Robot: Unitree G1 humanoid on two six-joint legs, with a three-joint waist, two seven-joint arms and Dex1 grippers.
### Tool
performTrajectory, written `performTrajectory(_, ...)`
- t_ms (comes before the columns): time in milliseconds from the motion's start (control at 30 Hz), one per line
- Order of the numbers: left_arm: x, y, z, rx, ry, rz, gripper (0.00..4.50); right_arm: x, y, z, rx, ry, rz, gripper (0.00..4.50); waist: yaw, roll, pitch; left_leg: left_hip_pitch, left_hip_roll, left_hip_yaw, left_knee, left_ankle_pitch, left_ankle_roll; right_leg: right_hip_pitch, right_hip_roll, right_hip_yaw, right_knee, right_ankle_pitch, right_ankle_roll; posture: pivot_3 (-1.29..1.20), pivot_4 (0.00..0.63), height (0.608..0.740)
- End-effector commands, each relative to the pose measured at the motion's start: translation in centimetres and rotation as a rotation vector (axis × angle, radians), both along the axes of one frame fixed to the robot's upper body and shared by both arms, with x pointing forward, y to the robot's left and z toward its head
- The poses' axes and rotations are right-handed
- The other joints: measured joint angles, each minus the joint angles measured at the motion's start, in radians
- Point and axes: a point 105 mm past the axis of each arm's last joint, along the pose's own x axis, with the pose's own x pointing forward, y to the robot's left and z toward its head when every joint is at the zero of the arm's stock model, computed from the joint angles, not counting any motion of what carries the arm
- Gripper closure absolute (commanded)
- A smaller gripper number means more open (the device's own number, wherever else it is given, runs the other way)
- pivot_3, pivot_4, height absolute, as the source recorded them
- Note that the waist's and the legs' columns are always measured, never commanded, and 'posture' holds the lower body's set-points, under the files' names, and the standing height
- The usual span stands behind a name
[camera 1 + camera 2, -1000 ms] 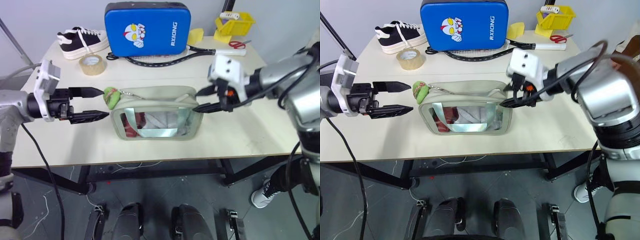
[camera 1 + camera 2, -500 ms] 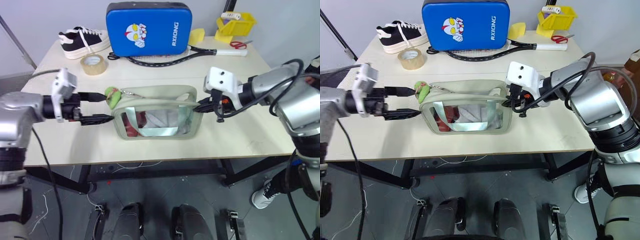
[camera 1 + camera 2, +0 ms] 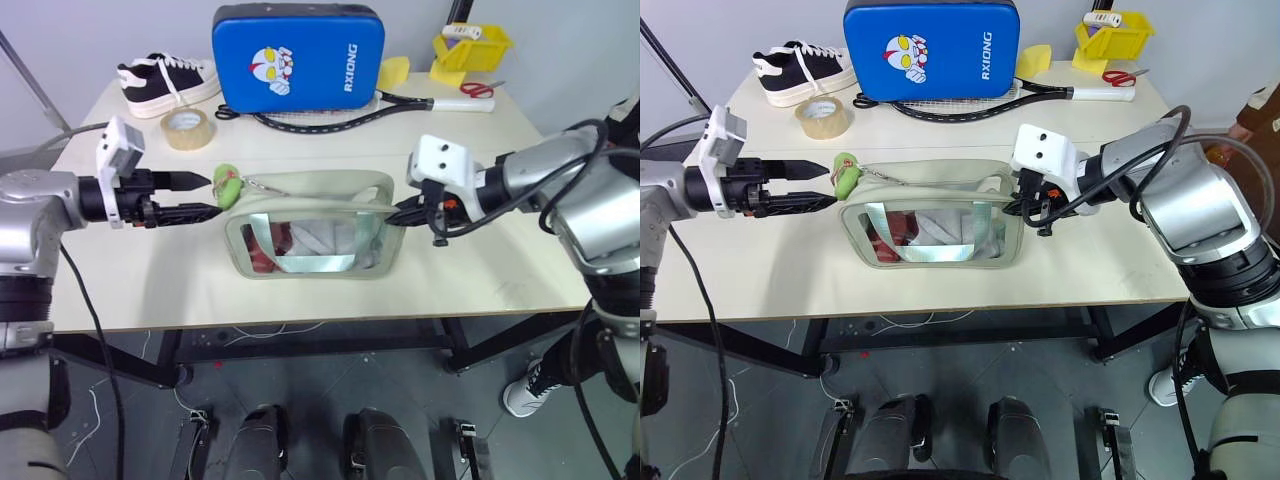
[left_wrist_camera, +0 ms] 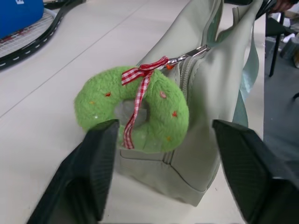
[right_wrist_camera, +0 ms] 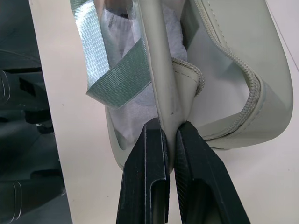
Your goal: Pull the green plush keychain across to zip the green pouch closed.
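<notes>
Right gripper point(image 3: 403, 213) clamped on green pouch point(image 3: 312, 262) edge — left gripper point(image 3: 203, 195) open beside green plush keychain point(image 3: 228, 187)

One word reads — "RXIONG", in white, running up the blue case point(image 3: 296, 55).

Green plush keychain point(image 3: 227, 187) between parted left pincer point(image 3: 200, 196) fingers.

Table point(image 3: 150, 280): green pouch point(image 3: 312, 238) near centre, green plush keychain point(image 3: 228, 187) at its left end. Left gripper point(image 3: 200, 195) just left of the keychain; right gripper point(image 3: 400, 211) at the pouch's right end. Far side, left to right: shoe point(image 3: 165, 82), tape roll point(image 3: 186, 128), hard case point(image 3: 296, 57) with racket point(image 3: 340, 115) before it, bin point(image 3: 470, 46), scissors point(image 3: 476, 89).
</notes>
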Motion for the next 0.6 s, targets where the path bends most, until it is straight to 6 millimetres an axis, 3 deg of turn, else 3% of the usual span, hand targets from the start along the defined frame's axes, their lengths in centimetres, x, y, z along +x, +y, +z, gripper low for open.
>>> performTrajectory(33, 0.4, 0.2, 0.9, 0.002, -0.043, 0.012, 0.83, -0.4, 0.2, 1.3, 0.016, -0.048, 0.020, 4.50, 0.000, 0.000, 0.000, 0.000, 0.000, 0.000, 0.000, 0.000, 0.000, 0.000, 0.000, 0.000, 0.000, 0.000, 0.000, 0.00, 0.150, 0.740)
performTrajectory(367, 1.5, -0.5, -0.4, 0.037, -0.033, 0.004, 0.83, -0.6, 0.3, 1.5, 0.021, -0.055, 0.022, 4.50, 0.000, 0.000, 0.000, 0.000, 0.000, 0.000, 0.002, 0.000, 0.000, 0.000, 0.000, 0.000, 0.002, 0.000, 0.000, 0.00, 0.150, 0.740)
performTrajectory(467, 2.0, -0.9, -0.6, 0.029, -0.040, 0.017, 1.67, -0.6, 0.3, 1.5, 0.023, -0.055, 0.022, 4.50, 0.000, 0.000, 0.000, 0.000, 0.000, 0.000, 0.004, 0.000, 0.000, 0.000, 0.000, 0.000, 0.003, 0.000, 0.000, 0.00, 0.150, 0.740)
performTrajectory(600, 2.0, -0.6, -0.4, 0.031, -0.056, 0.020, 3.77, -0.7, 0.3, 1.5, 0.028, -0.052, 0.020, 4.50, -0.002, 0.000, 0.000, 0.000, 0.000, 0.000, 0.006, 0.000, 0.001, 0.000, 0.000, 0.000, 0.005, 0.000, 0.000, 0.00, 0.150, 0.740)
